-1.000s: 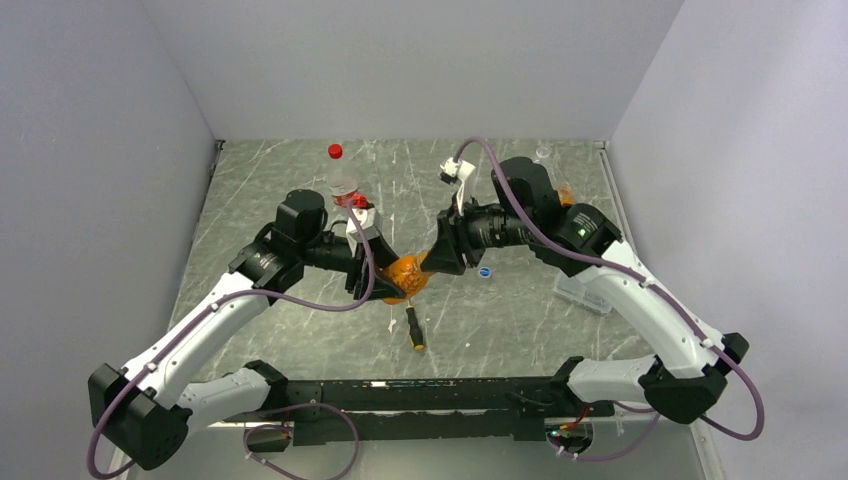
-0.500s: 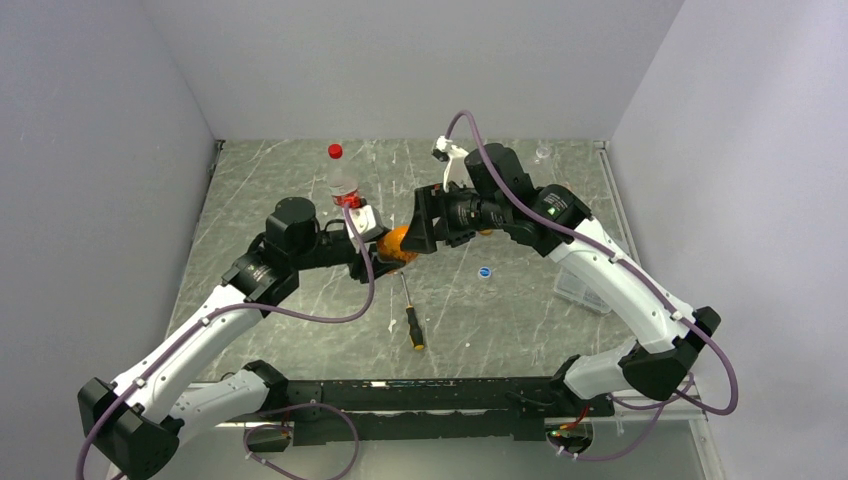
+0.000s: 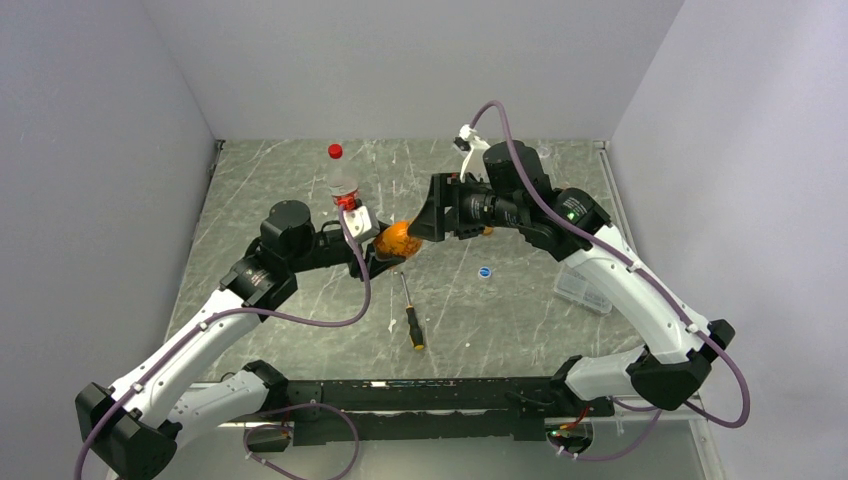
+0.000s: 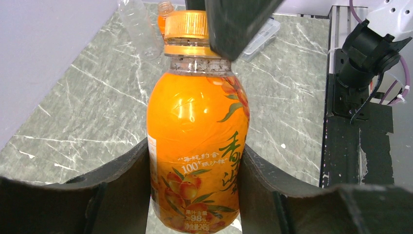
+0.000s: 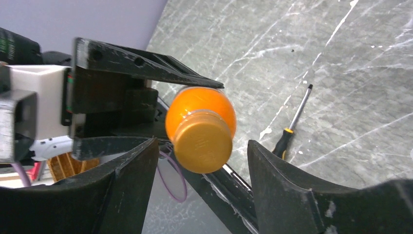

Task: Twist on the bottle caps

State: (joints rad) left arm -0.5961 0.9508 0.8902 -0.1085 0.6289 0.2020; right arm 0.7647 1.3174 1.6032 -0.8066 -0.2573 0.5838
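Observation:
My left gripper is shut on the belly of a squat orange bottle and holds it off the table, tilted toward the right arm. An orange cap sits on the bottle's neck. My right gripper is open, with a finger on each side of that cap and a gap on both sides. A taller clear bottle with a red label stands behind the left wrist. A red cap sits on top of that bottle, and a blue cap lies on the table at centre right.
A screwdriver with a black and orange handle lies below the held bottle. A clear plastic box sits at the right, under the right forearm. A second orange bottle without a cap stands near the clear bottle.
The held bottle has moved up and toward the back of the table, both arms moving with it. The right wrist has swung round to face the cap.

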